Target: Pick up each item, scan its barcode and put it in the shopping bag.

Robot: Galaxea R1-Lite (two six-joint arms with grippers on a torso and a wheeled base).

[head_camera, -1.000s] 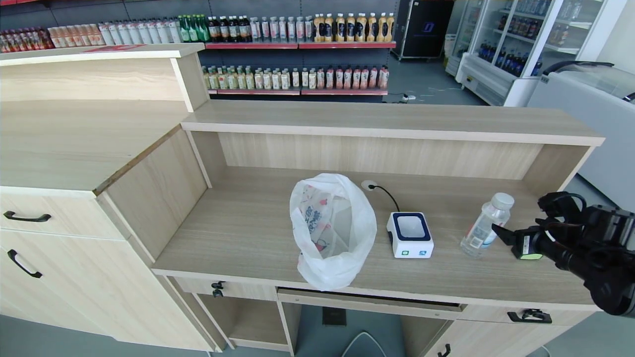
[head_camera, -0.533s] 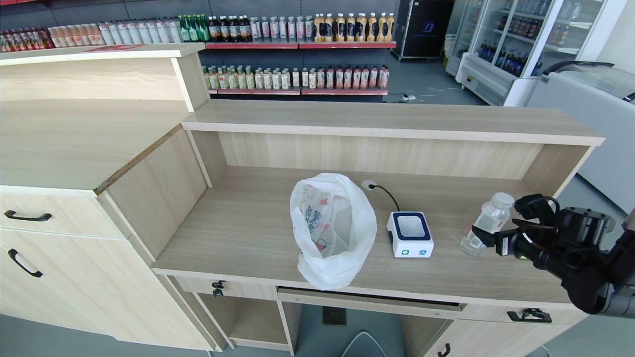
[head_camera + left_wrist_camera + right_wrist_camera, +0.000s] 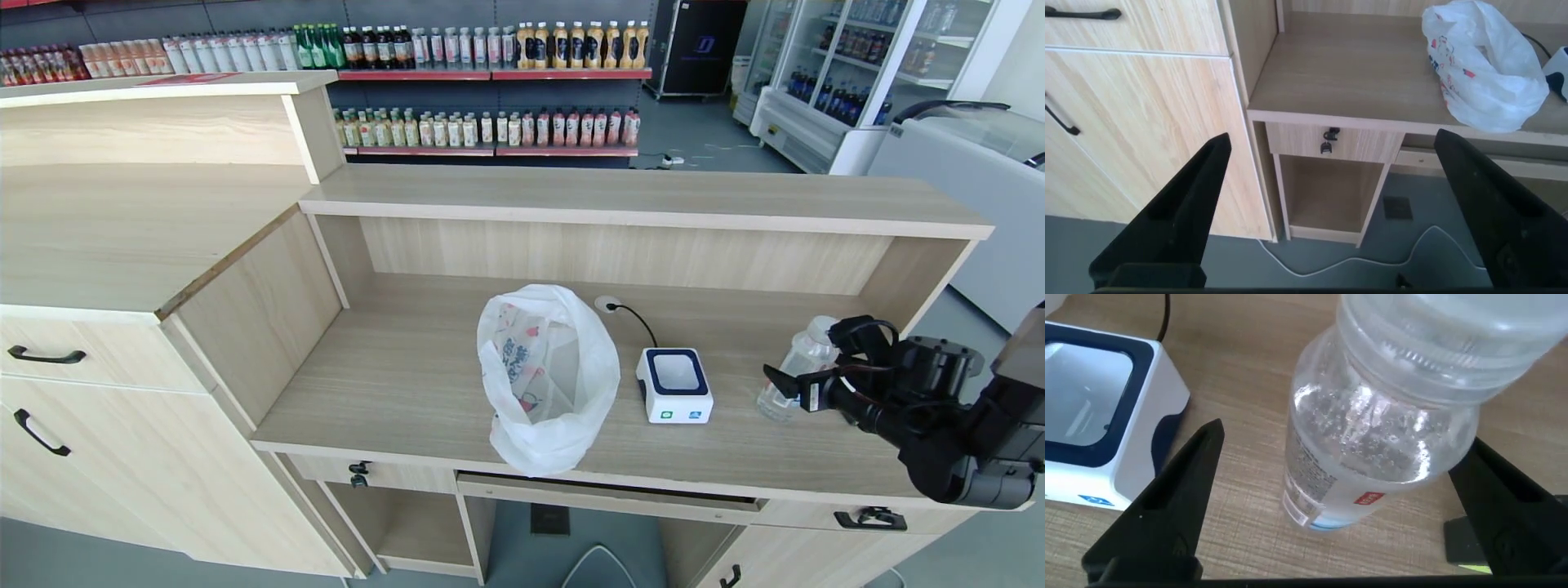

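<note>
Bottle (image 3: 796, 369) of water stands on the counter (image 3: 392, 384), near the scanner (image 3: 673, 385) on its right. My right hand (image 3: 1343, 445) is spread wide with the bottle between its fingers, not gripping it. Shopping bag (image 3: 549, 376) sits just left of the scanner. My left hand (image 3: 1331, 155) is wide open, holding nothing

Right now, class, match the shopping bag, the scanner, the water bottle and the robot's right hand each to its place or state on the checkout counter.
1 shopping bag
2 scanner
3 water bottle
4 right hand

A open, a finger on either side of the bottle
B clear, standing toward the counter's right end
C white, mouth open, left of the scanner
D between bag and bottle

Pairs: 1-C, 2-D, 3-B, 4-A
</note>
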